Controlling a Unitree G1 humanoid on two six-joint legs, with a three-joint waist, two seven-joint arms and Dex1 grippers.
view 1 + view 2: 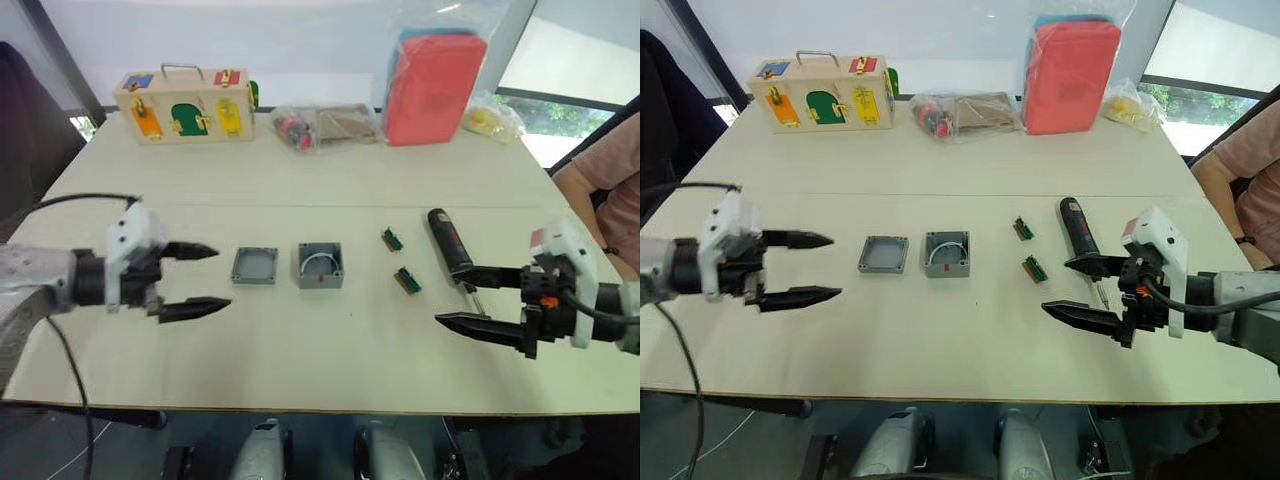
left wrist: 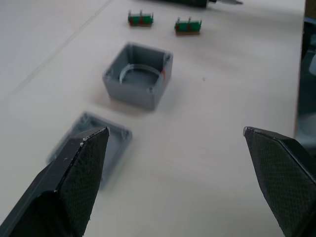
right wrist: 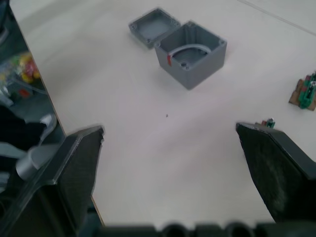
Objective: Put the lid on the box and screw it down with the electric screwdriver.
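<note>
The left gripper point(image 1: 200, 281), fingers wide, should close on the rim of the lid point(image 1: 254, 265), which lies just beside the box point(image 1: 320, 265), while the right gripper point(image 1: 472, 298) waits wide open near the electric screwdriver point(image 1: 447, 241).

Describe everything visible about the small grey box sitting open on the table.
The box is a small, deep, square enclosure that looks like grey plastic, standing upright and open-topped on the pale table. Inside it are a white curved part and a red spot, with screw posts in the corners. The lid lies just to its left, apart from it and hollow side up. Nothing touches the box; both grippers are clear of it.
</note>
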